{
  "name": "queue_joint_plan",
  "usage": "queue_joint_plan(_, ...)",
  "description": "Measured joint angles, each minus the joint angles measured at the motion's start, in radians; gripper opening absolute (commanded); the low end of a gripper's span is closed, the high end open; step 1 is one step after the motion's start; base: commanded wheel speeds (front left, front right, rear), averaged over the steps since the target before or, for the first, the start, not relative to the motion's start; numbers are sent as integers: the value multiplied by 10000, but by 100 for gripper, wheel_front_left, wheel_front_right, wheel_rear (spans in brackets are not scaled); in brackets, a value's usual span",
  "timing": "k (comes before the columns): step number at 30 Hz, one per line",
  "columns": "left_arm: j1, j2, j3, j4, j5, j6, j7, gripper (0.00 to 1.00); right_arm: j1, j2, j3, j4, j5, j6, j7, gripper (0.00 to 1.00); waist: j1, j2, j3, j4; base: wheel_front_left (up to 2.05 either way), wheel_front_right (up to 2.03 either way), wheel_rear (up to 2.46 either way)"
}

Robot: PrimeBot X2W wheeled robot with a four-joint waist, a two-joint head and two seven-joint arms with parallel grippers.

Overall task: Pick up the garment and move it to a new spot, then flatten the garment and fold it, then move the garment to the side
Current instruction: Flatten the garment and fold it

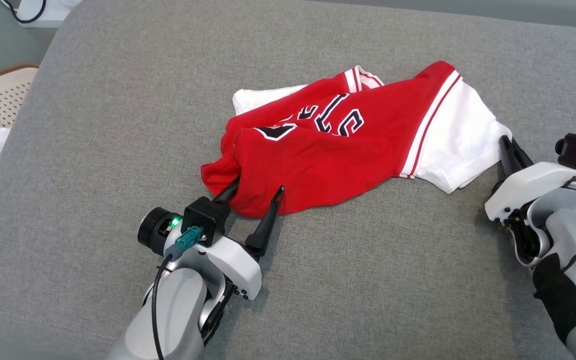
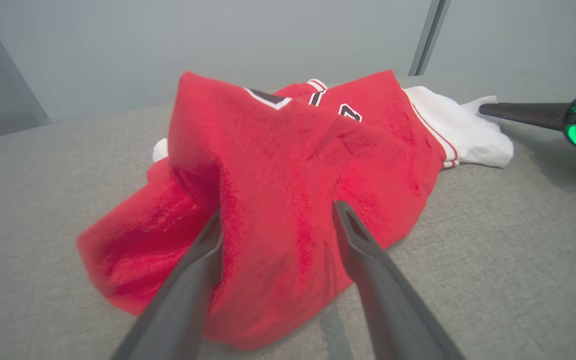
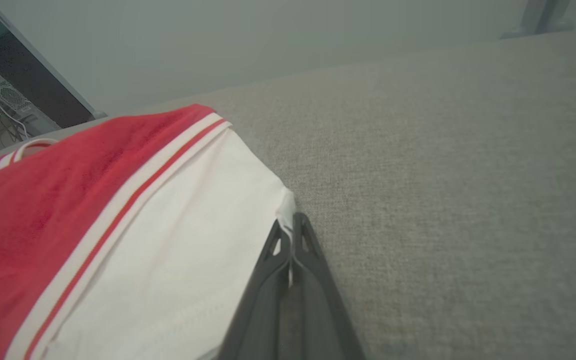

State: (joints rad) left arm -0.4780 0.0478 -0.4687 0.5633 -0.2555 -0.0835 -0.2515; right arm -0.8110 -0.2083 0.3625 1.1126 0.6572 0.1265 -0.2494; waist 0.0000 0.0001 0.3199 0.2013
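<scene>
Red and white, the garment (image 1: 328, 165) lies crumpled near the middle of the grey padded surface (image 1: 118, 150). Its red body is bunched toward the robot, its white sleeve is spread to the robot's right, and dark lettering twists across the top fold.

Over on the left, the left end effector (image 1: 258, 186) is spread wide, released, gripping nothing. One dark finger (image 1: 227, 191) pokes into a crease in the red cloth, and the other (image 1: 270, 215) lies along the near hem where the fabric meets the padding. The left wrist view shows the left end effector (image 2: 276, 210) close up, a hump of the red garment (image 2: 278, 150) standing between the two fingers, with neither finger squeezing it.

Now the right side: the right end effector (image 1: 505, 142) is clenched on the outermost corner of the white sleeve. The right wrist view settles it. The fingers of the right end effector (image 3: 290, 222) are pressed together with a thin sliver of white cloth caught in the seam between them, and the rest of the garment (image 3: 168, 240) fans away to that view's left. The sleeve corner sits low, close to the padding. The left wrist view catches the right end effector (image 2: 518, 114) too, its tip at the white edge.
</scene>
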Motion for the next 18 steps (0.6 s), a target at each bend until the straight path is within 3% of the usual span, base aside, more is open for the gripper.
queue_joint_plan(4, 35, -12, 148, -8, 27, -36, 0, 100, -3, -77, 17, -899, 347, 0, -4, 0, 0, 0, -134, -75, 0, 0, 0)
queue_joint_plan(12, 493, -21, 307, -165, 182, -140, 0, 100, -199, -779, -596, -4445, 445, 0, -17, 0, 0, 0, -668, -500, 0, 0, 0)
queue_joint_plan(18, 690, -25, -819, -278, 184, -366, 0, 100, -168, -938, -414, -5116, 355, 0, -19, 0, 0, 0, -1088, -734, 0, 0, 0)
